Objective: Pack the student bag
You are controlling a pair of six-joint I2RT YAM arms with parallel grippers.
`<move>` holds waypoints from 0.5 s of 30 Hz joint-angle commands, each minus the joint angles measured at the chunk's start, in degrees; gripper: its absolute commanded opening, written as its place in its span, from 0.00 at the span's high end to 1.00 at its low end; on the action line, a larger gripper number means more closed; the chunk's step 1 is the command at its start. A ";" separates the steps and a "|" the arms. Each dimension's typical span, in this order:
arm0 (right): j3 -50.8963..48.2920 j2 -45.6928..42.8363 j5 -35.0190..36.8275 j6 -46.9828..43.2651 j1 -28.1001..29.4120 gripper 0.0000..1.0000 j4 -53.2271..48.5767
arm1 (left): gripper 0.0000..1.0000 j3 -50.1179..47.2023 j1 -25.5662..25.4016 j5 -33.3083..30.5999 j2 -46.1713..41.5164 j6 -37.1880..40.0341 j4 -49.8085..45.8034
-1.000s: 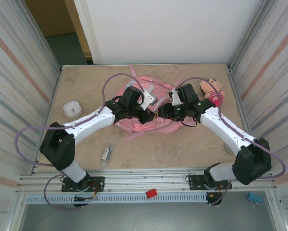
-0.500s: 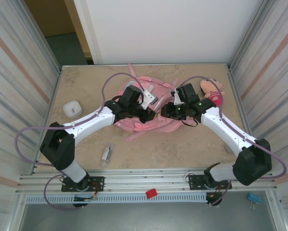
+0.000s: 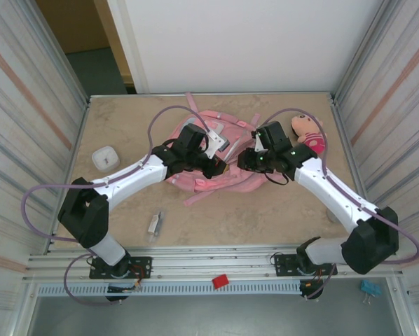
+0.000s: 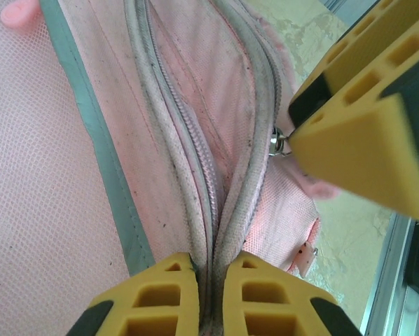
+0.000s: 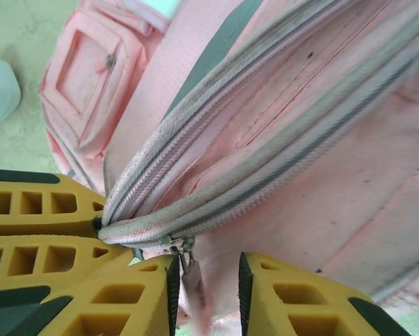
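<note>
The student bag (image 3: pixel 227 183), a pink backpack, lies flat at mid-table with both grippers meeting over it. My left gripper (image 3: pixel 222 168) is shut on the bag's grey zip edge (image 4: pixel 213 231); its yellow fingers (image 4: pixel 171 294) pinch the two zip rows together. My right gripper (image 3: pixel 242 162) sits just to its right, open. Its fingers (image 5: pixel 300 301) straddle the metal zipper slider (image 5: pixel 183 246) and its pink pull tab, which hangs against the left finger. The zip (image 5: pixel 265 189) is open along the pink fabric (image 4: pixel 48 175).
A doll in a pink dress (image 3: pixel 309 133) lies at the back right, beside my right arm. A white square container (image 3: pixel 106 158) sits at the left and a small tube (image 3: pixel 155 223) near the front. Corrugated walls enclose both sides.
My right wrist has shifted slightly right and back, so the doll shows more. The left arm and the bag have stayed put.
</note>
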 commanded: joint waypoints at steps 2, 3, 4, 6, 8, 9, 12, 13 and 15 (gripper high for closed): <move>-1.46 -1.48 -2.55 -2.24 -0.67 0.65 1.94 | 1.00 2.78 0.27 2.81 -1.50 -1.99 1.61; -1.38 -0.96 -3.48 -2.47 -0.62 0.64 2.25 | 1.00 2.83 0.19 2.93 -1.57 -2.05 1.71; -1.34 -0.51 -4.04 -2.74 -0.66 0.63 2.59 | 1.00 2.75 0.14 3.04 -1.57 -2.22 1.80; -1.13 0.36 -4.25 -2.80 -0.67 0.63 2.66 | 1.00 2.71 0.15 3.29 -1.66 -2.27 1.92; -0.95 1.03 -4.17 -2.98 -0.66 0.63 2.46 | 1.00 2.62 0.10 3.22 -1.74 -2.28 2.08; -0.88 1.35 -3.98 -3.22 -0.67 0.62 2.14 | 1.00 2.62 0.17 3.29 -1.81 -2.25 2.17; -0.92 1.74 -3.68 -4.08 -0.66 0.62 1.89 | 1.00 2.70 0.17 3.30 -1.79 -2.32 2.34; -0.96 1.90 -3.35 -4.34 -0.59 0.61 1.82 | 1.00 2.77 0.22 3.52 -1.74 -2.27 2.37; -0.94 2.45 -3.39 -5.07 -0.66 0.59 1.90 | 1.00 2.80 0.18 3.80 -1.74 -2.27 2.48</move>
